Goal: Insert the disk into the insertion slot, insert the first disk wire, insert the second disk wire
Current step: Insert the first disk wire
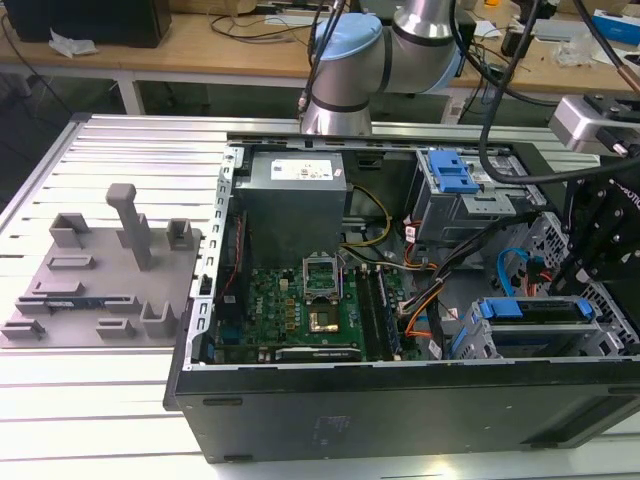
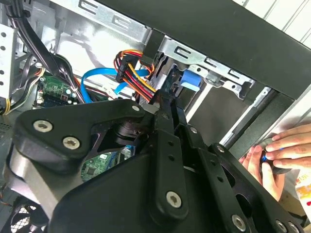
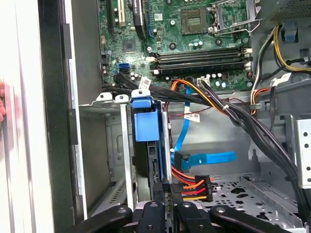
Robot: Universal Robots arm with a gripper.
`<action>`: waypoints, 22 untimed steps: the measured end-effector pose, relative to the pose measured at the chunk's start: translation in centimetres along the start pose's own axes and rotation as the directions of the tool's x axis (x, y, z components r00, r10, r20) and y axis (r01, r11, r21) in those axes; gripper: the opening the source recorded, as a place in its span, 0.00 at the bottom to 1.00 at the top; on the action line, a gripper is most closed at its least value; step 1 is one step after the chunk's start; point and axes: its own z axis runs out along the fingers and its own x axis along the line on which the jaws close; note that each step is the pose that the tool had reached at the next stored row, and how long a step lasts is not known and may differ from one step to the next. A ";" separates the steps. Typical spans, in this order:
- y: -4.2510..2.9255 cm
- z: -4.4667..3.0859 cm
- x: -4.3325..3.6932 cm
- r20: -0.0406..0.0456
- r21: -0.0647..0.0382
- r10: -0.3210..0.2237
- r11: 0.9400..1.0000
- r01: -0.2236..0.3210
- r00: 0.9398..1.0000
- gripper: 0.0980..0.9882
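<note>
Seemingly, the claw (image 3: 163,188) is pinching its fingers nearly shut on the plug end of the first disk wire (image 3: 190,188), the red, orange and yellow power lead. The plug itself is showing between the fingertips.

Directly ahead of the claw, the disk (image 3: 146,127) is sitting edge-on inside the insertion slot (image 3: 115,145), with its blue carrier tab showing at the far end. Just beside the claw and slightly ahead of it, the second disk wire (image 3: 206,158), a flat blue data cable, is hanging loose with its connector unplugged.

Trouble, I judge, is lying in that closeness. The plug may be riding tilted in the pinch and jamming against the disk's socket, or the blue cable may be catching on a finger. Off to the claw's side, a person's hands are holding a small device, away from the case (image 2: 233,39).

Counting: one disk, one slot, two disk wires, one claw, two hands.
</note>
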 end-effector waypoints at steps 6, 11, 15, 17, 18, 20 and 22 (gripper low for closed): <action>-0.01 0.10 0.12 0.000 0.000 0.006 1.000 -0.006 1.000 0.07; -0.01 0.16 0.12 0.001 0.006 0.015 1.000 -0.015 1.000 0.07; 0.00 0.20 0.12 0.001 0.010 0.019 1.000 -0.019 1.000 0.07; 0.01 0.20 0.12 0.001 0.010 0.019 1.000 -0.019 1.000 0.07; 0.02 0.20 0.12 0.001 0.010 0.019 1.000 -0.019 1.000 0.07; 0.03 0.20 0.12 0.001 0.010 0.019 1.000 -0.019 1.000 0.07; 0.09 0.20 0.14 0.001 0.010 0.019 1.000 -0.019 1.000 0.07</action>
